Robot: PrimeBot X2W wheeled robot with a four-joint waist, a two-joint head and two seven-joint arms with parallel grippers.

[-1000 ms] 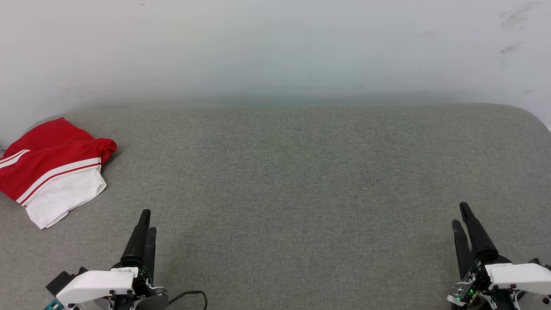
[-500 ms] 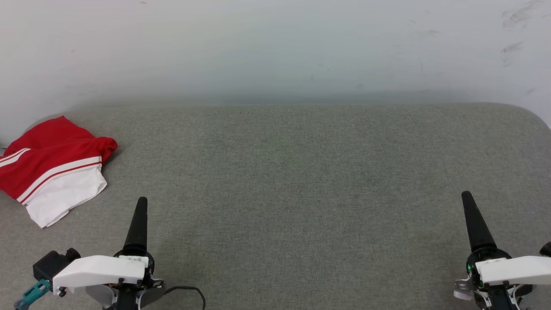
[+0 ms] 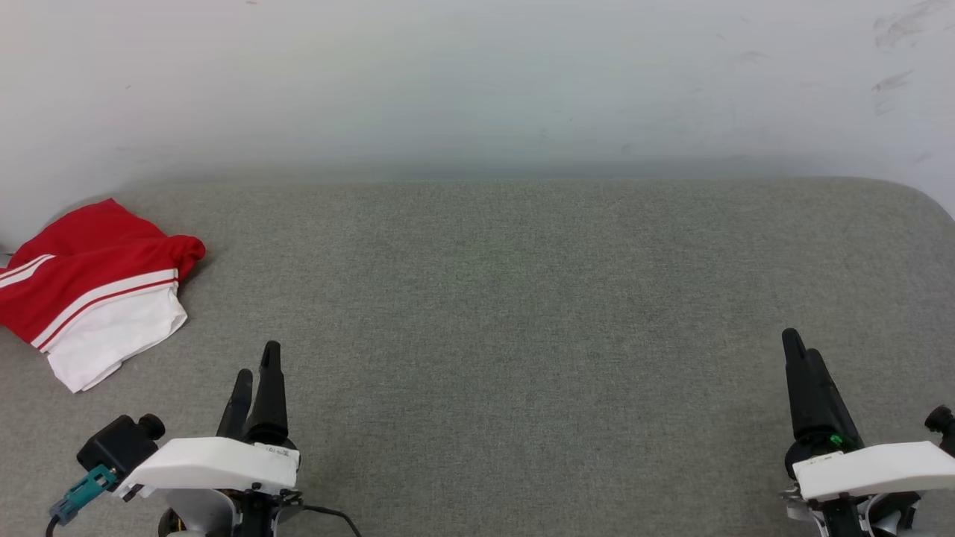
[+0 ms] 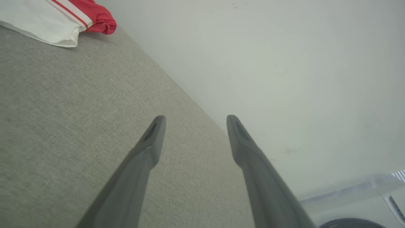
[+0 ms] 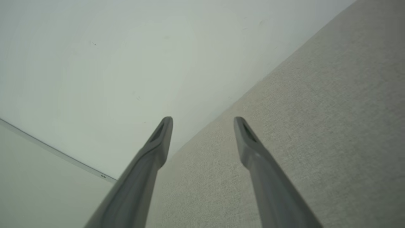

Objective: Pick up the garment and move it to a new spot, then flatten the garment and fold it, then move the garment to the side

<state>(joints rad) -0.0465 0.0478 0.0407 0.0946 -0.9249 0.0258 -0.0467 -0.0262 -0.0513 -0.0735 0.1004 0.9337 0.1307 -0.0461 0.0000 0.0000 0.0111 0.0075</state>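
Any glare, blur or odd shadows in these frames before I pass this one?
Head view: soft, even light, no glare; the garment is sharp but cut by the left edge, faint shadow beside it. Left wrist view: tilted framing, the left hand soft toward the bottom edge. Right wrist view: same tilt, wall pale and nearly featureless.

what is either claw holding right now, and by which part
Nothing is held. The left claw and right claw both stand open and empty; the garment lies apart from both.
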